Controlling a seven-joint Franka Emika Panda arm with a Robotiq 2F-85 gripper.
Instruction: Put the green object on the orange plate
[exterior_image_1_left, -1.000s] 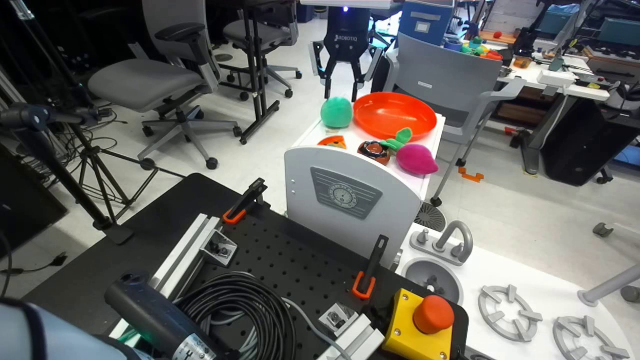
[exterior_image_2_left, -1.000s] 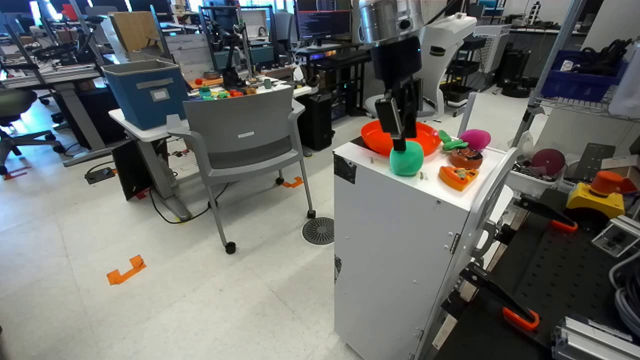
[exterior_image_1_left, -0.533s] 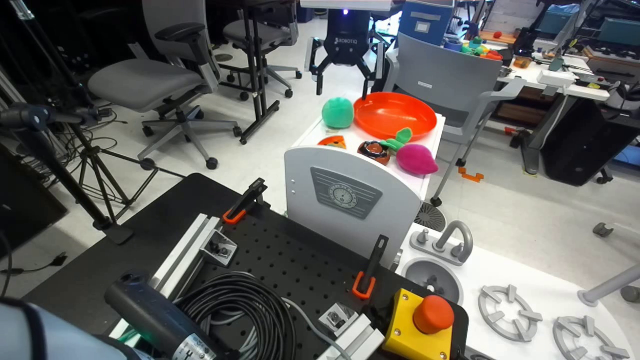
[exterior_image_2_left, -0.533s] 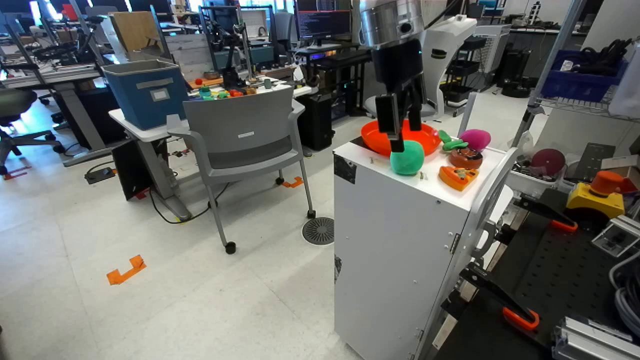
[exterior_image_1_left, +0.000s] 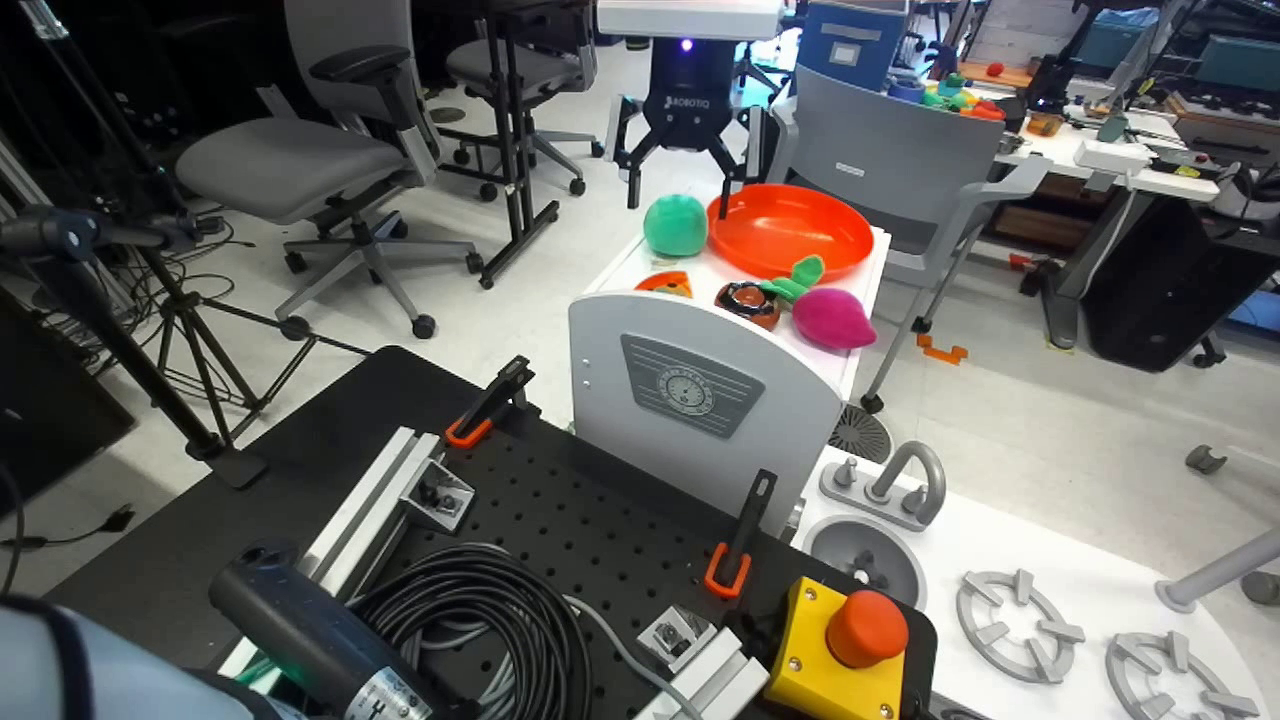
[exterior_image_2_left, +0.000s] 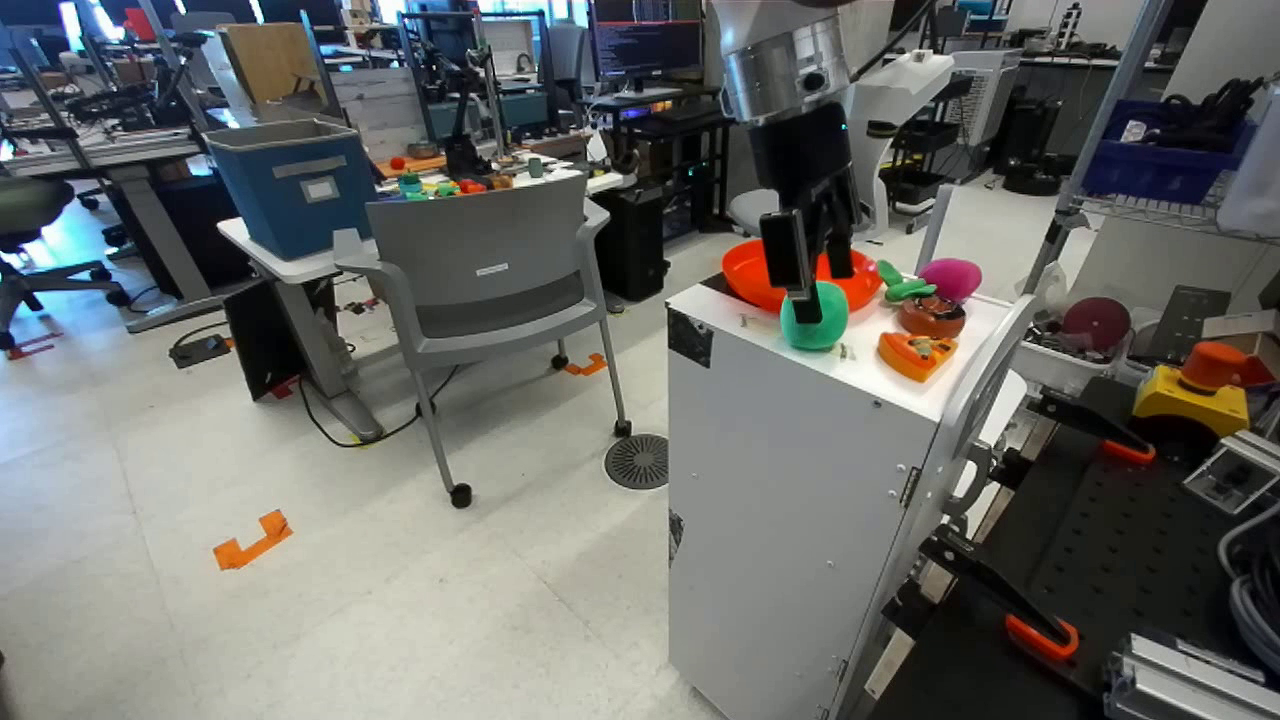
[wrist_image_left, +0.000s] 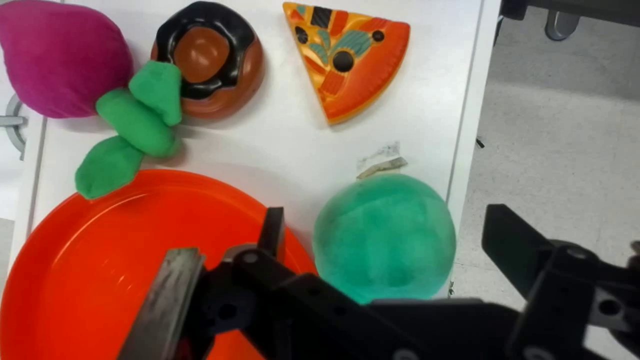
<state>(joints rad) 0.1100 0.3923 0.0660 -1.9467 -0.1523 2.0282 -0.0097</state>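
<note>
Green ball (wrist_image_left: 385, 239) sits at the right edge of the worktop (wrist_image_left: 270, 140) in the wrist view, not on the orange plate (wrist_image_left: 100, 250) yet; whether it touches the rim I can't quite tell. Gripper (exterior_image_1_left: 679, 209) hovers over it, fingers apart, one each side, nothing held. I'd go straight down, one finger between ball and rim, the other outside the edge, squeeze gently, lift well over the rim. Versus half a second ago: gripper lower, ball unmoved.
</note>
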